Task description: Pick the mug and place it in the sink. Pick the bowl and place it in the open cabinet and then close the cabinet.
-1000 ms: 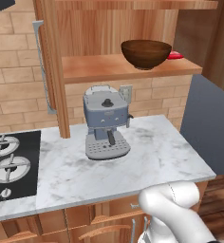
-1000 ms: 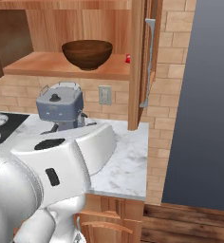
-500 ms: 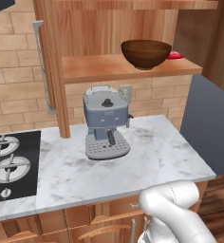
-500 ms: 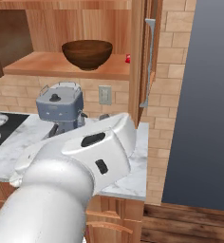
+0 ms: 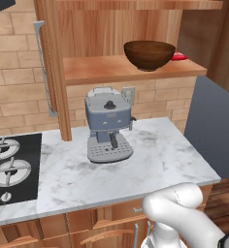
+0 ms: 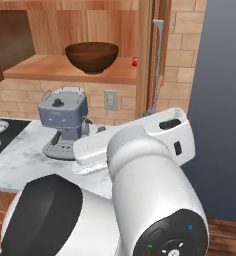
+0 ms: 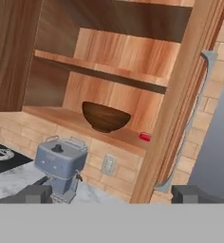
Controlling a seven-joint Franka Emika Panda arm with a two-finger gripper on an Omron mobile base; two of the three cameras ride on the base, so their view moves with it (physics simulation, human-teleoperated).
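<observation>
We are seeing the bowl (image 5: 149,54) sitting upright on the bottom shelf of the open cabinet (image 5: 131,70), a small red object (image 5: 179,56) just beside it. Below, a blue-grey espresso machine (image 5: 108,125) is standing on the marble counter (image 5: 150,160). Our gripper (image 7: 111,193) is hanging well away, fingers (image 7: 34,194) spread wide, holding nothing.

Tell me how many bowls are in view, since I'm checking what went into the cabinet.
1. The bowl stands upright on the lower shelf of the open cabinet, above the coffee machine. Others could be hidden higher up.
</observation>
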